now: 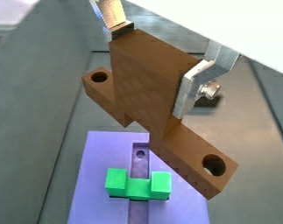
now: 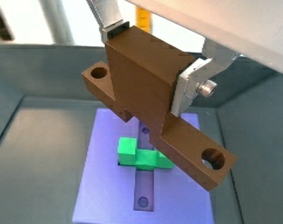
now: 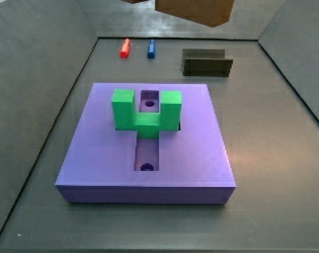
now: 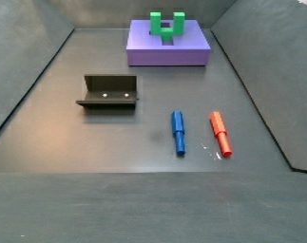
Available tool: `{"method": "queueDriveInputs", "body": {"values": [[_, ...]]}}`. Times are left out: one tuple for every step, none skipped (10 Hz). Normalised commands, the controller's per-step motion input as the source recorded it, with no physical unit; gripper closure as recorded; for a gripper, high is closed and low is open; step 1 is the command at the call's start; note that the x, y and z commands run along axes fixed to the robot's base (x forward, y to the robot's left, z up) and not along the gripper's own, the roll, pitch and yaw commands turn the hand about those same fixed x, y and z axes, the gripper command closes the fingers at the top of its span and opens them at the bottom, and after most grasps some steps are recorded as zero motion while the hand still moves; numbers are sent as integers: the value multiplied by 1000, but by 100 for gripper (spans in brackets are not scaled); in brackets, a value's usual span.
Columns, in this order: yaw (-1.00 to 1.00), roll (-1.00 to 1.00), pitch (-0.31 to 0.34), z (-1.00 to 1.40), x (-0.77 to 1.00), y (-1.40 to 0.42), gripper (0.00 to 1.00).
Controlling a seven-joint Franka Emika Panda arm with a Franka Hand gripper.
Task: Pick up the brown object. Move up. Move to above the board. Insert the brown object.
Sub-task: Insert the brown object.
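My gripper (image 1: 155, 61) is shut on the raised middle block of the brown object (image 1: 131, 101), an orange-brown T-shaped bar with round holes near its ends. The silver fingers (image 1: 193, 85) clamp it from both sides, and both wrist views show this (image 2: 153, 63). I hold it high in the air over the lavender board (image 1: 95, 166). The board's central groove (image 2: 141, 188) lies under the bar. In a side view only part of the brown object (image 3: 198, 8) shows at the top edge, beyond the board's (image 3: 103, 148) far end. The gripper is out of view there.
A green U-shaped block (image 3: 144, 109) sits in the board's groove and also shows in another side view (image 4: 167, 26). The dark fixture (image 4: 108, 91) stands on the floor. A blue peg (image 4: 179, 131) and a red peg (image 4: 220, 133) lie beside it. Grey walls surround the floor.
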Motion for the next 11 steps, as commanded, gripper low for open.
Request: {"method": "queueDriveInputs", "body": {"values": [[-954, -170, -67, 0, 34, -3, 100], [-960, -164, -59, 0, 31, -6, 100], [-966, -159, -54, 0, 23, -9, 100], [-977, -141, -51, -11, 17, -11, 100], [-991, -120, -43, -51, 6, -20, 100], [-994, -77, -36, -100, 0, -69, 100], [-1000, -49, -17, -126, 0, -94, 100], [-626, 0, 17, -120, 374, -51, 100], [-257, 0, 26, -197, 169, -23, 100], [-397, 0, 0, -346, 186, -63, 100], [-531, 0, -26, -411, 83, -123, 100]]}}
